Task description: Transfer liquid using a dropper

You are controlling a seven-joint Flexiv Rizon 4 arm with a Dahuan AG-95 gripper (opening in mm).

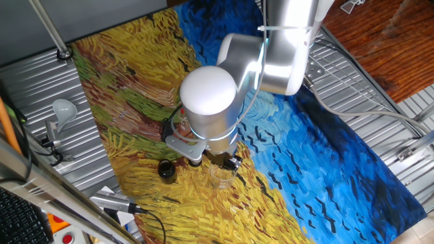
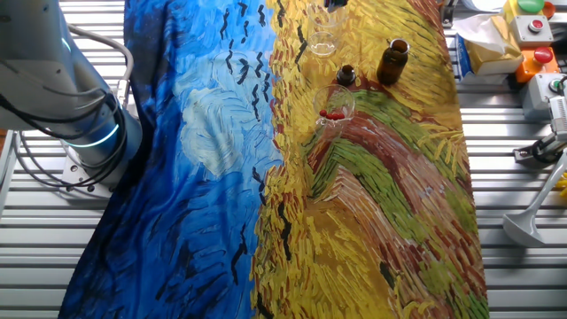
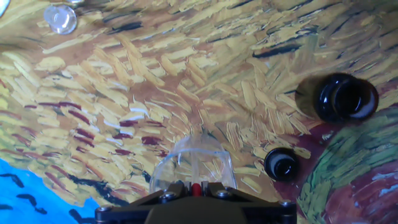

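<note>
In the hand view my gripper (image 3: 196, 188) is shut on the red bulb of a dropper (image 3: 196, 189). Only the bulb shows between the fingers; its tube is hidden. Right below the fingers stands an empty clear glass (image 3: 193, 163). In one fixed view the gripper (image 1: 227, 161) hangs just above this glass (image 1: 220, 177). In the other fixed view the same glass (image 2: 323, 42) stands near the top edge, and a second glass (image 2: 334, 108) holding red-bulbed droppers stands further in on the cloth.
A small dark open bottle (image 3: 282, 164) stands right of the glass, and a larger brown bottle (image 3: 345, 98) beyond it. A small clear round object (image 3: 61, 18) lies at the far left. A painted cloth (image 2: 372, 204) covers the table. Button boxes (image 2: 532, 35) sit off the cloth.
</note>
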